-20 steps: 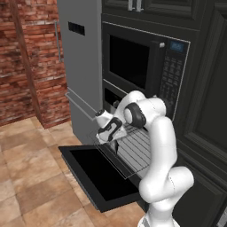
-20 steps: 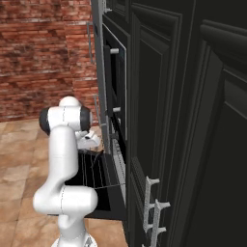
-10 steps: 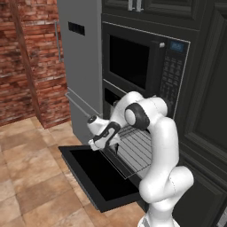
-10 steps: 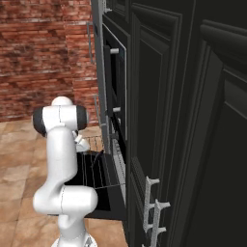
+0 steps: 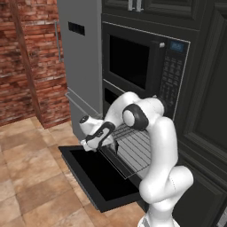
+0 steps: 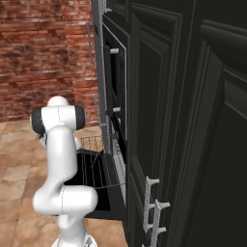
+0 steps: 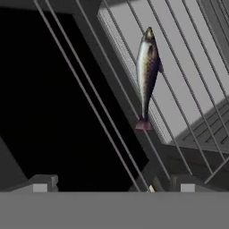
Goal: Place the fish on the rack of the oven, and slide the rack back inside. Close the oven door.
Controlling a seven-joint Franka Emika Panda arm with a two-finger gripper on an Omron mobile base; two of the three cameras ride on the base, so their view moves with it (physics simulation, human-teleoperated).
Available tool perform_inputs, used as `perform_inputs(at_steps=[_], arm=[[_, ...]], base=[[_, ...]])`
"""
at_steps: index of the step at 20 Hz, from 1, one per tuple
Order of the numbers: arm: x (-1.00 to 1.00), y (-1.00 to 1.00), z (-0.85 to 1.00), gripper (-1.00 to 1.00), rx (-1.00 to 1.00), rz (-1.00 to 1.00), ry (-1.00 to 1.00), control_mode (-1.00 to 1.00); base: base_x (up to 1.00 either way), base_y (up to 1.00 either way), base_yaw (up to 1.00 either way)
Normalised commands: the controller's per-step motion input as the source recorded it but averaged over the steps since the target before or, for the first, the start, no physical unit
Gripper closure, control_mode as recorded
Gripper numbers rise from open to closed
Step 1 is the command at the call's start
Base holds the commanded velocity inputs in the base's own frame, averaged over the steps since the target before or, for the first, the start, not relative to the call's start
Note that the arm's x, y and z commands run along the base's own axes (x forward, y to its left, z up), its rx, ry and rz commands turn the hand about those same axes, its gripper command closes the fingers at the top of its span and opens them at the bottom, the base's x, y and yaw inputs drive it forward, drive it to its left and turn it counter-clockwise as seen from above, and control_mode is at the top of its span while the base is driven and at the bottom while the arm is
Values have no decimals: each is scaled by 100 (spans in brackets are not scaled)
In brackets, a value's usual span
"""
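Gripper (image 5: 92, 141) now back off the rack (image 5: 133, 148) (jaws wide, empty), fish (image 7: 146, 76) on wires

The fish (image 7: 147, 67) ahead of the claw (image 5: 98, 138) is dark grey with a pale silvery, faintly yellowish sheen along its flank and a reddish-pink tail. The rack (image 5: 133, 148) it lies on is a grid of thin silver wires. Below the claw, the oven door (image 5: 95, 177) is black with a darker glass pane. The claw itself is mostly white on a white arm. The floor (image 5: 31, 177) is tan and brown tile, the wall (image 5: 26, 57) red brick.
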Motion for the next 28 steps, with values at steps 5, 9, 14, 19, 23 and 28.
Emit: perform_inputs(at_steps=[5,9,14,19,23,28], arm=[[0,32,-3,-100,6,1,0,-100],[0,3,-15,-100,8,15,1,-100],[0,8,-51,-100,10,17,1,-100],[4,9,-58,-100,10,18,0,-100],[29,3,-37,-100,8,14,0,-100],[38,0,-21,-100,1,10,1,-100]], base=[[0,0,0],[0,0,0],[0,0,0],[0,0,0],[0,0,0],[0,0,0]])
